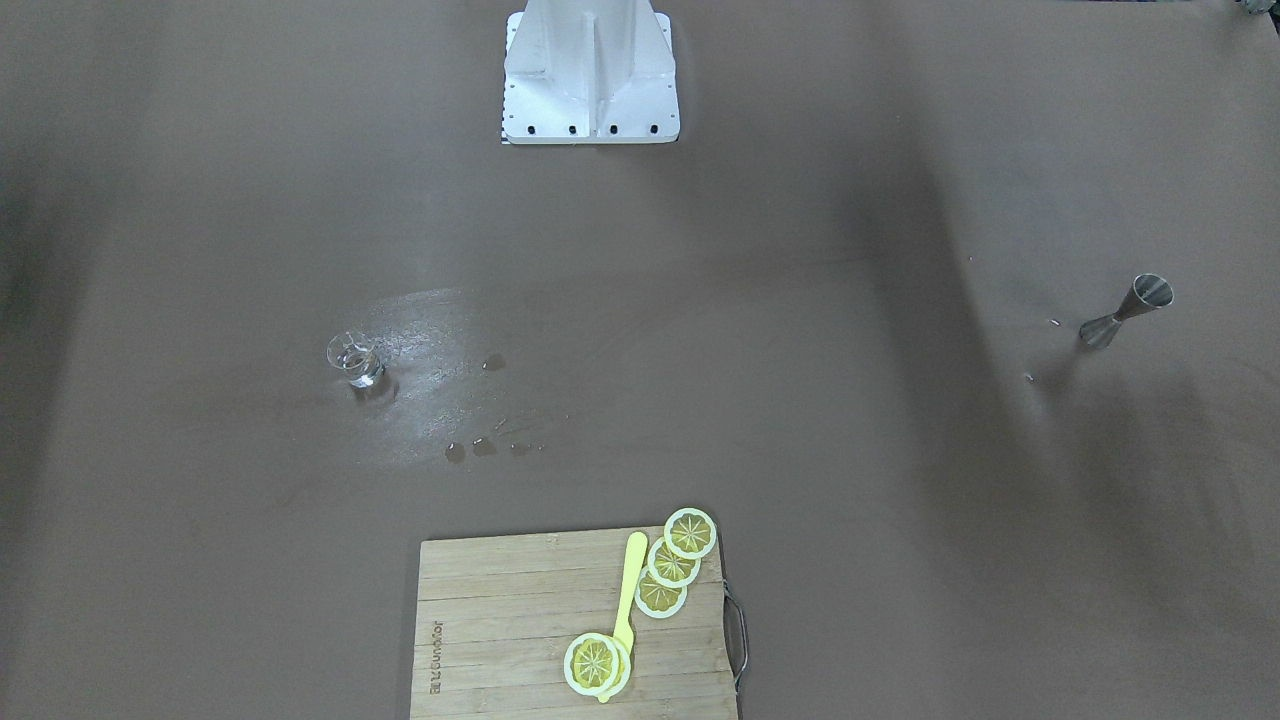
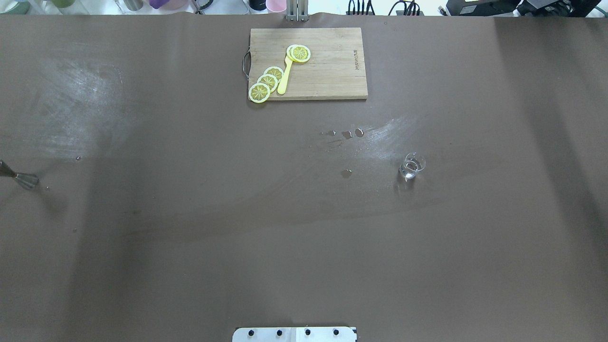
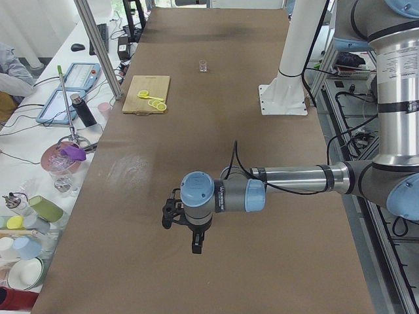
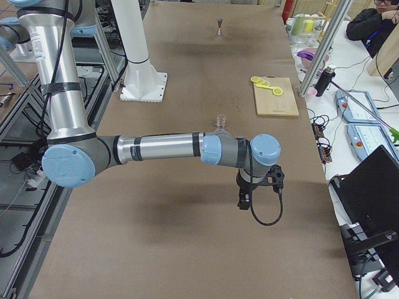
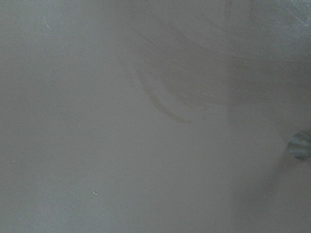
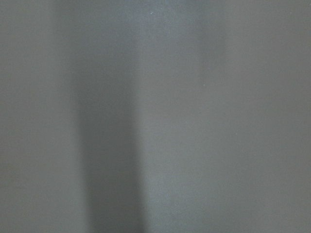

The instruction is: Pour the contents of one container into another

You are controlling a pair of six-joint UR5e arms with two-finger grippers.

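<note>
A small clear glass (image 1: pixel 355 360) with a little liquid stands upright on the brown table (image 2: pixel 304 247), also seen in the overhead view (image 2: pixel 411 166) and far off in the left side view (image 3: pixel 203 65). A steel jigger (image 1: pixel 1125 313) stands upright near the table's end on the robot's left, cut by the overhead view's edge (image 2: pixel 19 178). My left gripper (image 3: pixel 196 247) hangs over that end of the table, and my right gripper (image 4: pixel 244 202) over the opposite end, short of the glass (image 4: pixel 220 118). Both show only in side views, so I cannot tell open or shut.
A wooden cutting board (image 1: pixel 500 640) with lemon slices (image 1: pixel 690 532) and a yellow utensil (image 1: pixel 630 585) lies at the table's far edge. Several water drops (image 1: pixel 484 446) and a wet smear lie between board and glass. The robot's white base (image 1: pixel 590 75) stands at the near edge.
</note>
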